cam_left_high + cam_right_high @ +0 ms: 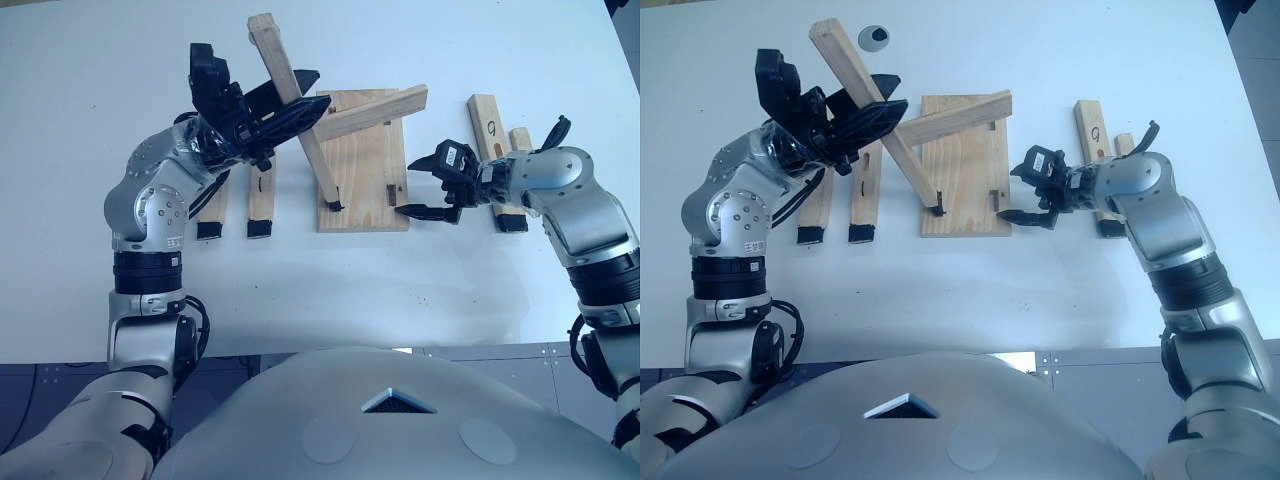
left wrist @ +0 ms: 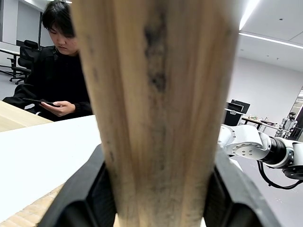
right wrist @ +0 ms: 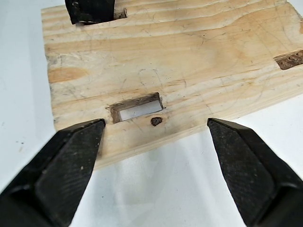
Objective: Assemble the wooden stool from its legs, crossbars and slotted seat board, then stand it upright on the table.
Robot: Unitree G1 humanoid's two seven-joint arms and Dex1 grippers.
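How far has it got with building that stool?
Early on. Done: one leg seems joined to a crossbar. In hand: the left jaws hold that leg, its lower end at a slot in the seat board; the right jaws hang open beside it. Left: four loose pieces lie flat.

I see a flat white worktop (image 1: 470, 300), with dark grey tiled floor (image 1: 60, 385) showing past its near edge. Beyond its far edge are a plain white wall (image 2: 270, 80), long ceiling strip lights (image 2: 270, 39) and a black office chair (image 2: 29, 47).
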